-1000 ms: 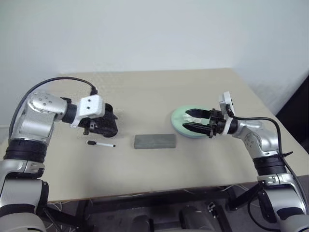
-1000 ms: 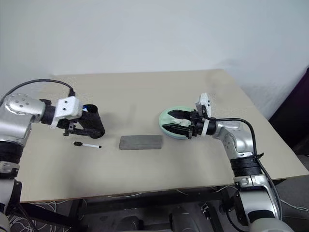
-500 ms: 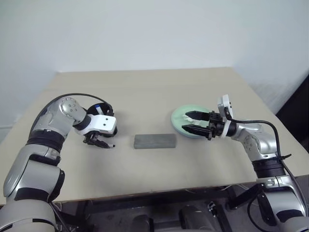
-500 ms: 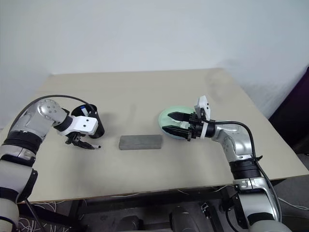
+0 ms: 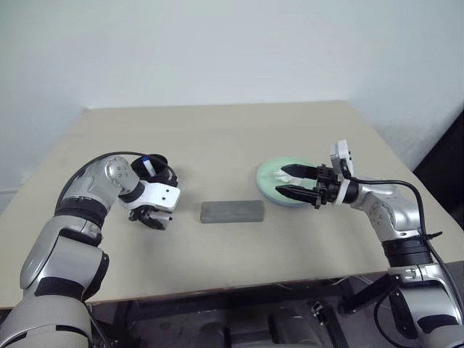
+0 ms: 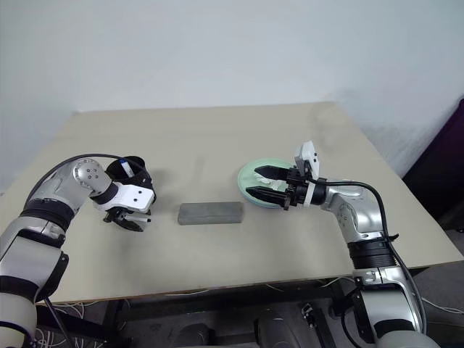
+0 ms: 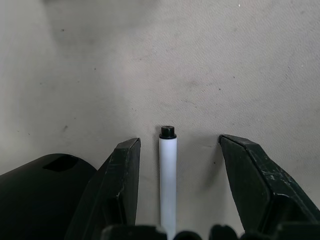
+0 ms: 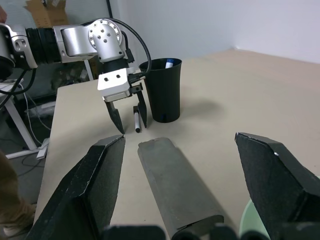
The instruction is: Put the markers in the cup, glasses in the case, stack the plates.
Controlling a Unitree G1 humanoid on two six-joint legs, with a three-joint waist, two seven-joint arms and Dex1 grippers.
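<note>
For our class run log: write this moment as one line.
left gripper: open, straddling white black-tipped marker | right gripper: open, over mint green plate

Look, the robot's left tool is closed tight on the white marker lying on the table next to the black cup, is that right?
Not quite. The left tool is open, not closed: in the left wrist view its fingers stand apart on either side of the white marker, with table showing between them. The rest is right: the marker lies on the table next to the black cup.
</note>
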